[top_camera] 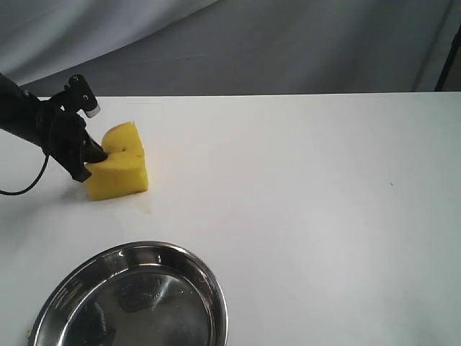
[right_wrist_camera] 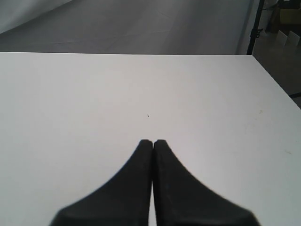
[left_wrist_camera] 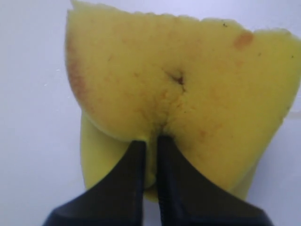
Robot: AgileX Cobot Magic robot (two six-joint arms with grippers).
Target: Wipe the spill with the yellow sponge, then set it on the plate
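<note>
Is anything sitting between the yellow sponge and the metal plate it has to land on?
Nothing visible. The left gripper pinches the yellow sponge, and only bare white table lies between it and the plate, which sits nearer the camera.

looks like a lab test bench: plain white table point(top_camera: 302, 187) backed by a draped grey curtain point(top_camera: 288, 43)

The right gripper point(right_wrist_camera: 153, 141) hangs with jaws pressed together over the white table point(right_wrist_camera: 70, 103); a tiny dark speck point(right_wrist_camera: 148, 115), perhaps dirt, lies ahead.
</note>
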